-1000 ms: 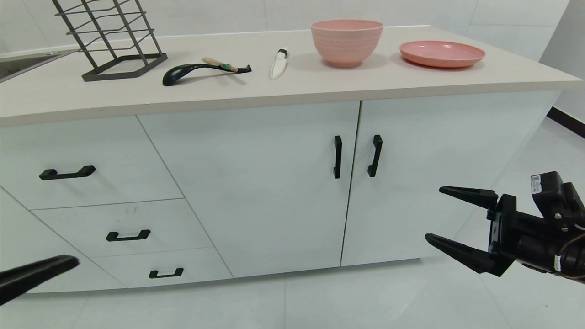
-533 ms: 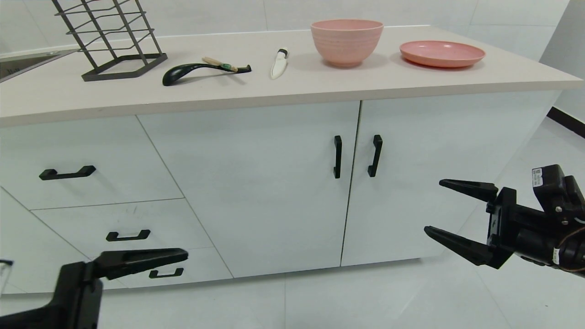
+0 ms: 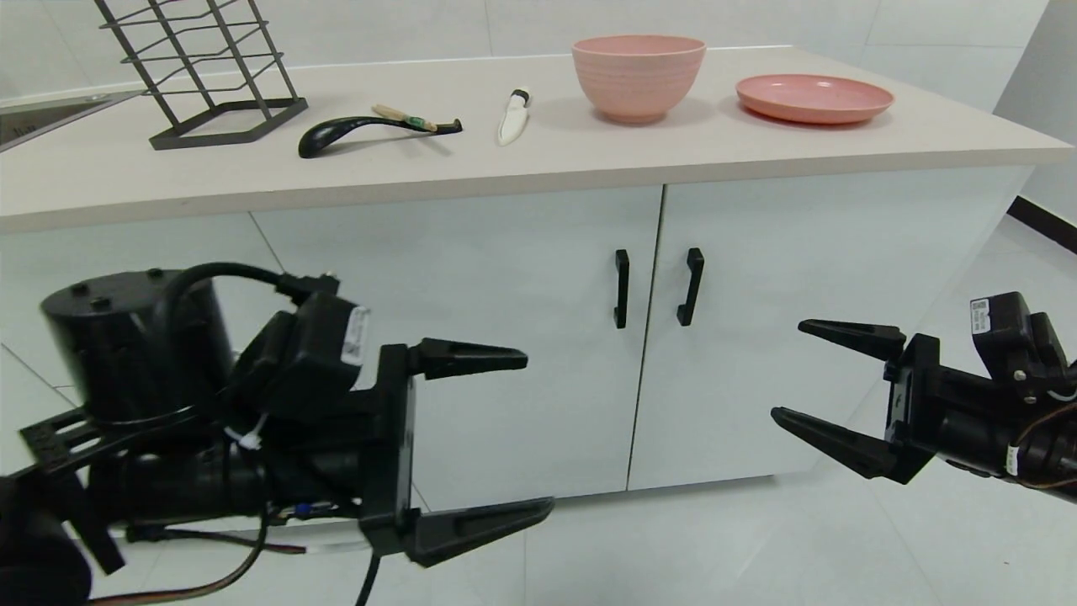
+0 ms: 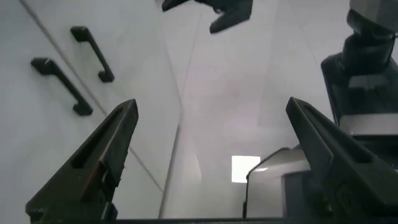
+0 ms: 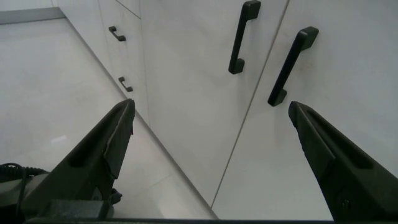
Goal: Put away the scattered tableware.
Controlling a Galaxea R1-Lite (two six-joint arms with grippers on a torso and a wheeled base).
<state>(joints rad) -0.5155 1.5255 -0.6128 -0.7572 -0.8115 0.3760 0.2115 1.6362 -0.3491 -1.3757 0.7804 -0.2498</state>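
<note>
left claw (image 3: 538, 433): released, its two fingers spread wide with nothing between them; it hangs below the front edge of the bench (image 3: 757, 143), in front of the left of the two cupboard doors (image 3: 505, 337).
right claw (image 3: 787, 369): also released and empty, fingers wide apart; it hangs below the bench's front edge, in front of the right door and towards the bench's right end.
bowl (image 3: 638, 76): pink, upright, near the back edge of the bench, right of its middle.
plate (image 3: 814, 97): pink, flat on the bench near the right end, beside the bowl but apart from it.
knife (image 3: 513, 118): white with a dark end, lying flat between the bowl and the spoon, touching neither.
spoon (image 3: 370, 133): black, lying left of the knife, its scoop towards the bench's left end.
wooden-handled utensil (image 3: 404, 118): thin, lying against the spoon's handle.
rack (image 3: 210, 71): dark wire, standing at the back left of the bench.
sink (image 3: 42, 118): set into the bench's far left corner.
handles (image 3: 621, 289): two black upright bars side by side where the shut doors meet, between the two claws.
drawer handles (image 5: 116, 33): small and black, on the drawer fronts left of the doors.
</note>
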